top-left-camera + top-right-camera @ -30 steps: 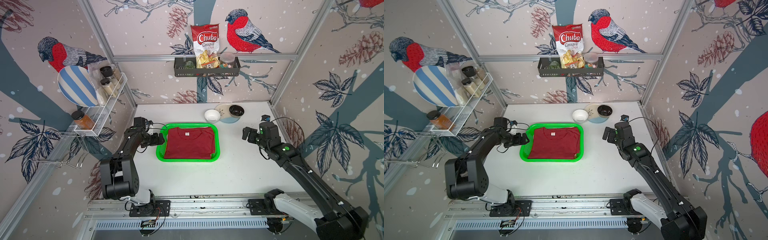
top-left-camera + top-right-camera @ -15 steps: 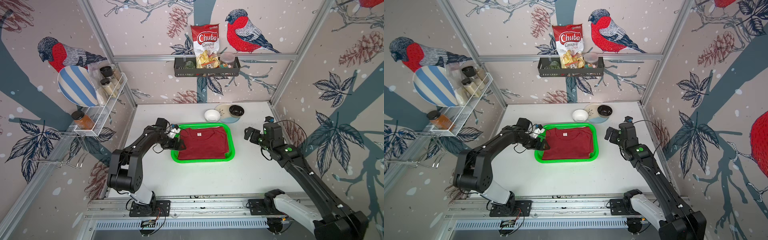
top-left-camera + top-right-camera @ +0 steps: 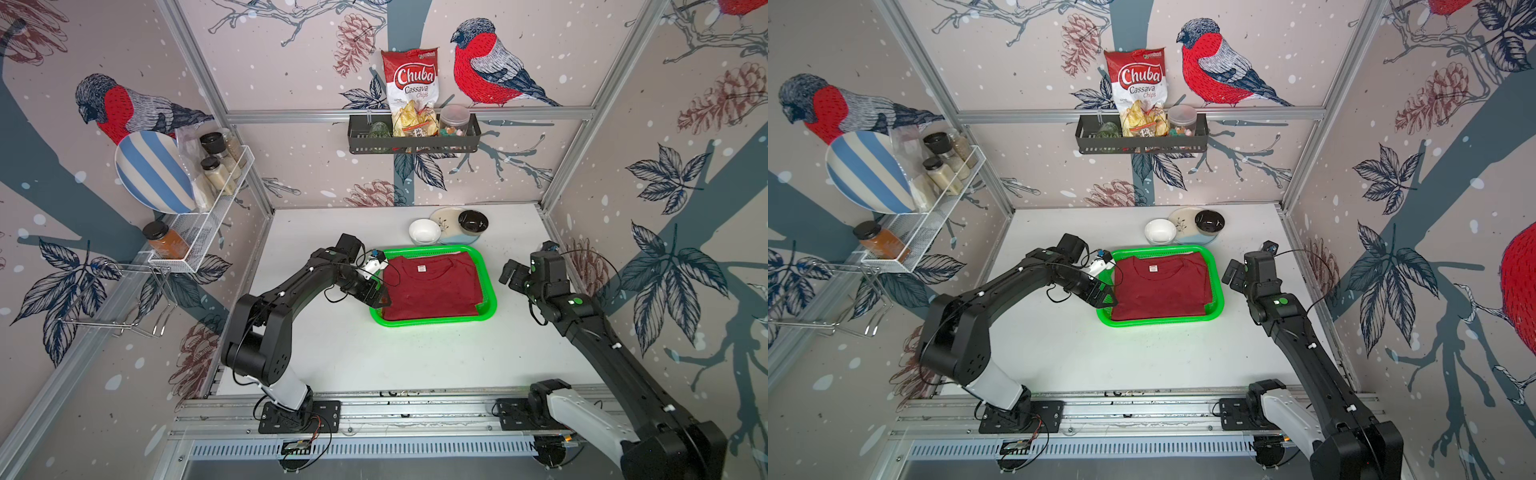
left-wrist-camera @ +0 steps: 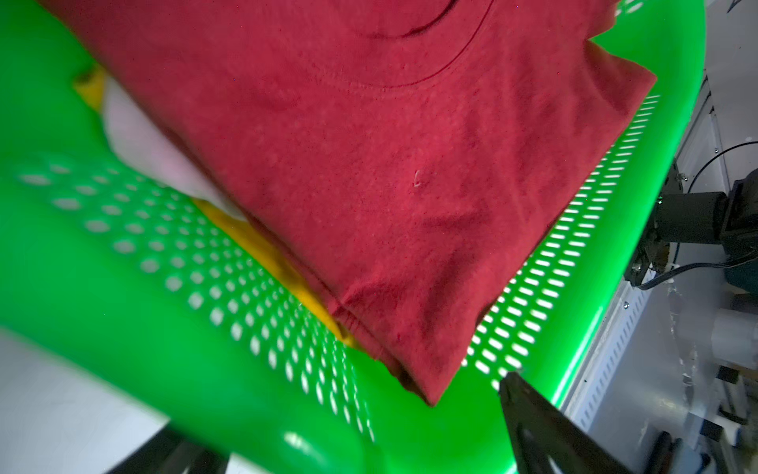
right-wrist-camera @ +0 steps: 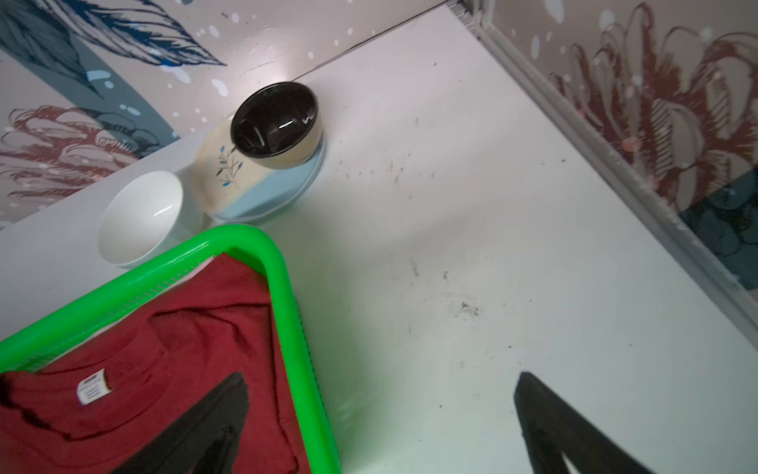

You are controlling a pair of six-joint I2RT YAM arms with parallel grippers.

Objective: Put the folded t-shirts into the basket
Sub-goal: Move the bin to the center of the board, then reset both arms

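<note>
All 3 folded t-shirts lie in the bright green plastic basket (image 3: 432,323): dark red shirt (image 3: 432,286) on top, light pink shirt (image 4: 139,152) and mustard yellow shirt (image 4: 262,250) peeking out below. The left gripper (image 3: 380,293) and right gripper (image 3: 510,274) stand wide open at its sides, empty. The job looks done.

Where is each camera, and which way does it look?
Both top views: high in front, looking down on the white table; the left pincer and right pincer show.
Left wrist: behind the left pincer, close over the dark red folded t-shirt in the bright green perforated plastic basket; a finger shows.
Right wrist: behind the right pincer, facing the basket's corner and small white bowl; two fingers show.
Wrist views share t-shirt and basket.
</note>
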